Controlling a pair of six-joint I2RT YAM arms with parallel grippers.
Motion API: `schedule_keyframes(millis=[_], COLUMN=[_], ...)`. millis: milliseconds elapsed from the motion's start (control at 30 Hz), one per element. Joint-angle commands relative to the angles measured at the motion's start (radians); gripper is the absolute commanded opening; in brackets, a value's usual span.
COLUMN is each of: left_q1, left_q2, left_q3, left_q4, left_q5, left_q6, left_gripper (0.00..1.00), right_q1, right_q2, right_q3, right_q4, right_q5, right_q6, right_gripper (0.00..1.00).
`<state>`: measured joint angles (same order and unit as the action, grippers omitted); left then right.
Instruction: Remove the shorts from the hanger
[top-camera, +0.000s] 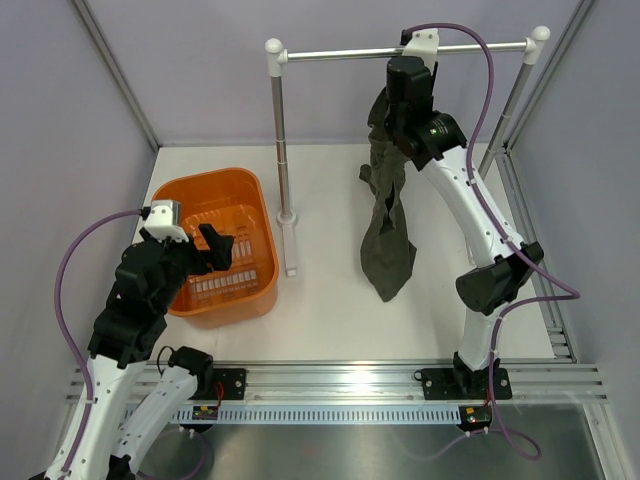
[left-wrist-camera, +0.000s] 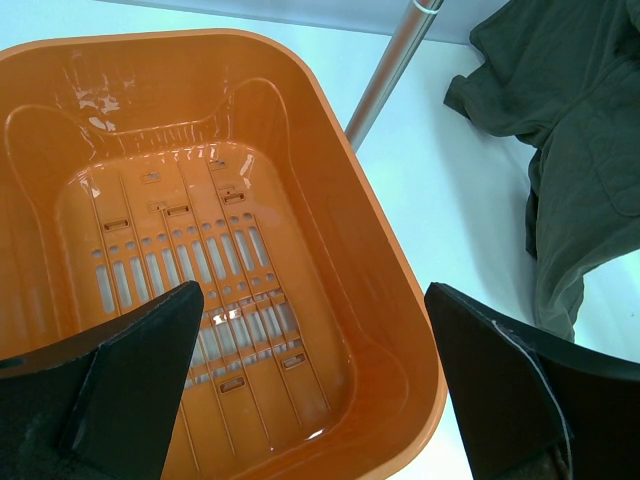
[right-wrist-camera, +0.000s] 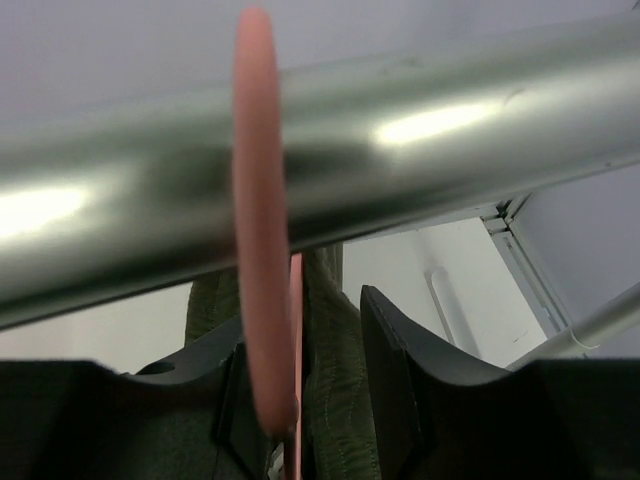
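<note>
Pink hanger (right-wrist-camera: 262, 250) and olive shorts (right-wrist-camera: 335, 400) sit between the 2 parted right fingers (right-wrist-camera: 400, 400); left fingers (left-wrist-camera: 130, 390) gape above the basket (left-wrist-camera: 340, 260).

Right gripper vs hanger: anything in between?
Shorts fabric visible. The hanger hook, looped over the rail, runs down between the right gripper's fingers. The shorts fabric sits in that gap too.

Top view looks down; close wrist views share its basket (left-wrist-camera: 385, 290), rail (right-wrist-camera: 450, 130).
</note>
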<state>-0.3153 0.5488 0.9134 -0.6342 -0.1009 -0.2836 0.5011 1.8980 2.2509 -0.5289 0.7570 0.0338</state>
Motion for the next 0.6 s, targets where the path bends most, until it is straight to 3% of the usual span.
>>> schedule_keyframes(millis=[0,133,267,567], left_q1=[-0.004,-0.004,-0.004,-0.004], left_q2=[-0.003,-0.001,0.003,0.007], left_q3=[-0.004,-0.004,-0.004,-0.005], left_q4=[0.045,0.042,0.039,0.041], left_q5=[0.007,0.007,0.009,0.009], left_q6=[0.015,0.015,0.017,0.015], left_gripper=[0.99,0.99,0.99,0.99], right_q1=[-0.007,-0.01,-0.009,-0.006], right_q2=[-0.005,-0.004,-0.013,-0.071], right_q3=[0.035,0.032,0.013,0.016], right_q4=[0.015,0.026,0.046,0.043], right_q5=[-0.018,-0.022,-0.027,-0.05], right_q6=[0.002,-0.011,-0.023,-0.028], right_gripper=[0.43,0.3,0.0,0.0])
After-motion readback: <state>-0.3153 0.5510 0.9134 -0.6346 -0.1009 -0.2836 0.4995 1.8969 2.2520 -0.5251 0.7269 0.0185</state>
